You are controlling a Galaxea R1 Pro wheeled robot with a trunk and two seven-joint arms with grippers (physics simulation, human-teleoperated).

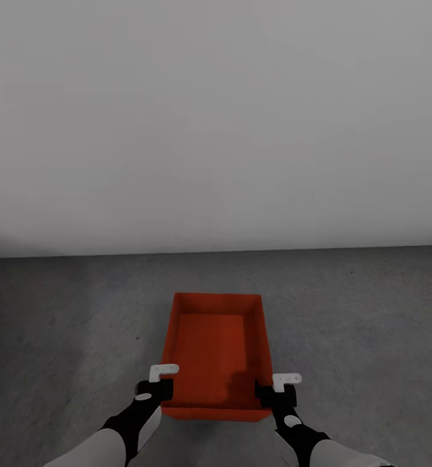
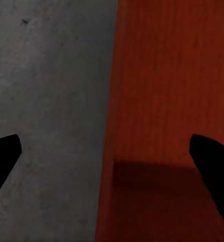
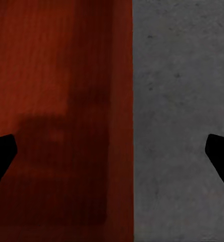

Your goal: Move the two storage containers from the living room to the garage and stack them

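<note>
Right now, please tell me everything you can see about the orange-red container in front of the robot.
The storage container is a shallow, orange-red rectangular bin with thin plain walls and no lid; its inside looks bare. It sits level over the dark grey floor, its long axis pointing toward the plain wall. The left gripper and right gripper are at its two near corners, each open with one finger either side of a side wall. Whether it rests on the floor or is lifted cannot be told.
</note>
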